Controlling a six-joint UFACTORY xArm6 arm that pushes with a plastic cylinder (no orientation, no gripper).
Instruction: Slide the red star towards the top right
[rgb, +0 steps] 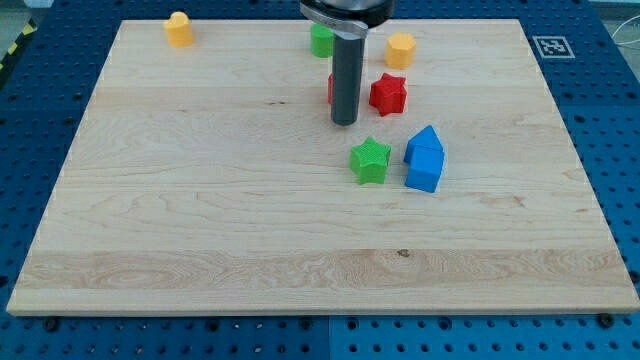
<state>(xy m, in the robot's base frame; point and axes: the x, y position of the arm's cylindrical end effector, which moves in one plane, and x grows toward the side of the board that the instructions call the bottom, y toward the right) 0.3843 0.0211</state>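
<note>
The red star (388, 94) lies on the wooden board (200, 200), right of centre toward the view's top. My tip (344, 122) rests on the board just left of and slightly below the star, with a small gap between them. The rod hides most of another red block (330, 89) right behind it. A yellow hexagonal block (400, 48) sits above the star, and a green block (321, 41) is at the top, partly hidden by the arm.
A green star (370, 160) lies below my tip. Two blue blocks (425, 159) touch each other right of it. A yellow block (178, 29) stands at the view's top left. A marker tag (551, 45) sits off the board's top right corner.
</note>
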